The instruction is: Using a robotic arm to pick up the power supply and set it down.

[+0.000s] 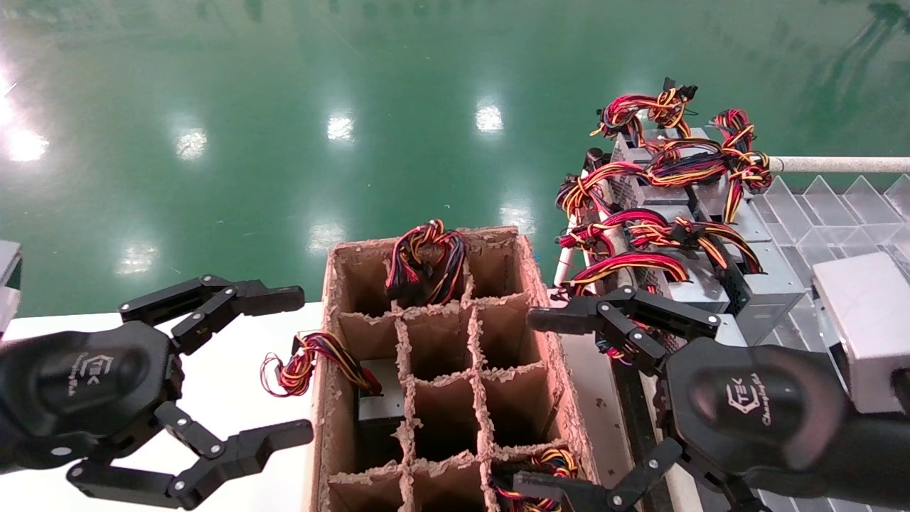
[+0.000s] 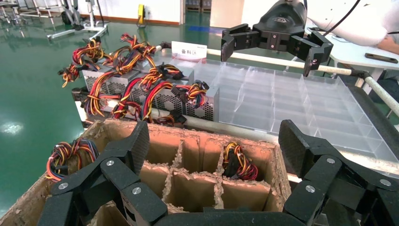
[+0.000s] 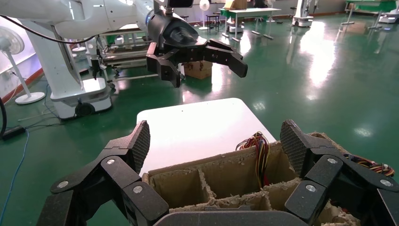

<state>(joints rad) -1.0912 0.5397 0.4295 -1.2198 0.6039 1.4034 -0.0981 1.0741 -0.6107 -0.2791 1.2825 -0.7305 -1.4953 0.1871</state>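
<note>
Both grippers, left and right, hang spread and empty beside the cardboard box, so the pick seems not yet begun; next, the left must reach the power supply in the box just beside it.

Lighting was bright and even across all three views, clearly from overhead fixtures. The glossy green floor threw back a scatter of white hotspots in the head view, with the strongest glare blown out at the far left edge. In the right wrist view a big washed-out patch sat on the floor at upper right, and the white table looked nearly overexposed. Shadows were soft; only the cells of the cardboard box went properly dark. The right tool looked a bit soft at the bottom right of the head view. The background in the wrist views stayed fairly sharp.
</note>
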